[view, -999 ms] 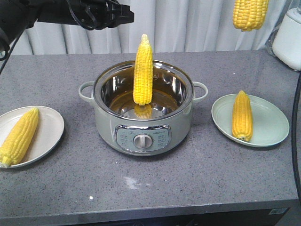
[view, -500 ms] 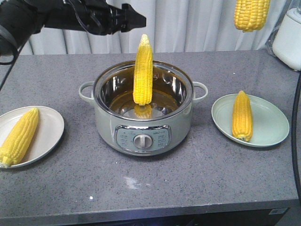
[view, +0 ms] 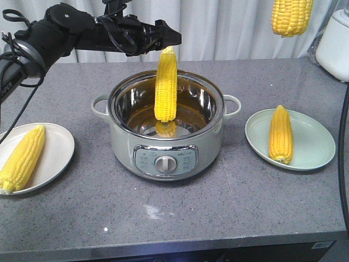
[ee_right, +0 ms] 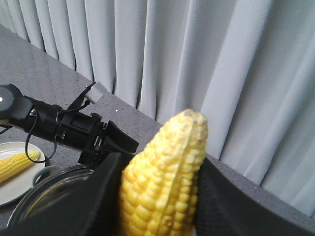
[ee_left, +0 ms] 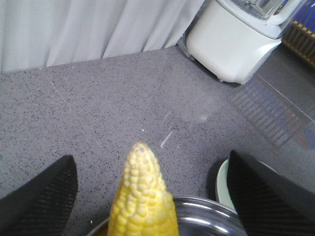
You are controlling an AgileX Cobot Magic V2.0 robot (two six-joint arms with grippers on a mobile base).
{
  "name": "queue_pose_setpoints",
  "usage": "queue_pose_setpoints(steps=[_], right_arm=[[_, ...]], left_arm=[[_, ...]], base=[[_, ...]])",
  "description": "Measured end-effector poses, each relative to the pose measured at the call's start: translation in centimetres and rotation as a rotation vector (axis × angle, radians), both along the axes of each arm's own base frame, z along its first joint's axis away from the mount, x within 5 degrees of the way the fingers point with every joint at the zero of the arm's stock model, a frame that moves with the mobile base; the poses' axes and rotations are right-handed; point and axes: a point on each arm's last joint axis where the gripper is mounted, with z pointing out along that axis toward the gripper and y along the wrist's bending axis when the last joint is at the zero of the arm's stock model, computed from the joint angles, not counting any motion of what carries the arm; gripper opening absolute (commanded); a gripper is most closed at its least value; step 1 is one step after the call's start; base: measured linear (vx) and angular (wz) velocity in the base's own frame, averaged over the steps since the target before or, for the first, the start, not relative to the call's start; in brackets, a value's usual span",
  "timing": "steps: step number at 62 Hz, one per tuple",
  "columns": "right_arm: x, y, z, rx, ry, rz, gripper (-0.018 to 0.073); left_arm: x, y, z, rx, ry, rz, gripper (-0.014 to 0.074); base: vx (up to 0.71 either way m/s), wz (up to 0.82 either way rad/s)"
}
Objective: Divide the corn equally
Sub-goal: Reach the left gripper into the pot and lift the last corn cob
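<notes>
One corn cob [view: 166,84] stands upright in the steel pot [view: 207,103], tip up. My left gripper [view: 172,38] is open at the height of that tip. In the left wrist view the cob tip [ee_left: 142,187] shows between the two black fingers [ee_left: 44,196] without touching them. My right gripper [ee_right: 160,196] is shut on a second cob [ee_right: 165,167], which hangs at the top right [view: 292,16], high above the counter. A third cob [view: 22,157] lies on the white left plate [view: 57,147]. Another cob [view: 281,134] lies on the pale green right plate [view: 313,142].
The pot stands mid-counter with side handles and a front dial [view: 163,162]. A white blender base [view: 335,43] sits at the back right, seen also in the left wrist view as the blender base [ee_left: 236,39]. Grey curtains hang behind. The counter's front edge [view: 174,243] is near.
The left arm has swung rightward from the upper left, bringing its open gripper down to the upright cob's tip. The right gripper's cob and the plated cobs have stayed put.
</notes>
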Motion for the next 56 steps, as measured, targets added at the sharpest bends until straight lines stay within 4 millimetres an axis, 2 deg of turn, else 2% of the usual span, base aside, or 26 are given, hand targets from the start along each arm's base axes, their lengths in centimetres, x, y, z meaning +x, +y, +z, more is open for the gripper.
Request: queue_pose_setpoints(steps=[11,20,27,37,56], right_arm=[[0.0,0.0,0.0,-0.003,0.000,-0.002,-0.0004],[0.0,-0.1,-0.1,-0.010,0.001,-0.009,-0.0004],[0.0,-0.1,-0.1,-0.010,0.001,-0.009,-0.0004],[0.1,-0.1,-0.1,-0.010,0.001,-0.009,-0.0004],[0.1,-0.1,-0.1,-0.008,0.004,-0.010,-0.0004]], left_arm=[[0.7,-0.2,-2.0,-0.004,0.057,0.004,0.0589],[0.7,-0.3,-2.2,-0.006,0.065,0.001,0.0573],[0.6,-0.3,-2.2,-0.007,0.070,-0.005,0.0515],[0.5,-0.4,-2.3,-0.002,0.083,-0.023,0.0374],[0.3,-0.4,-2.4,0.009,0.096,-0.043,0.0024]], base=[[0.00,0.00],[0.00,0.00],[0.00,0.00],[0.00,0.00],[0.00,0.00]])
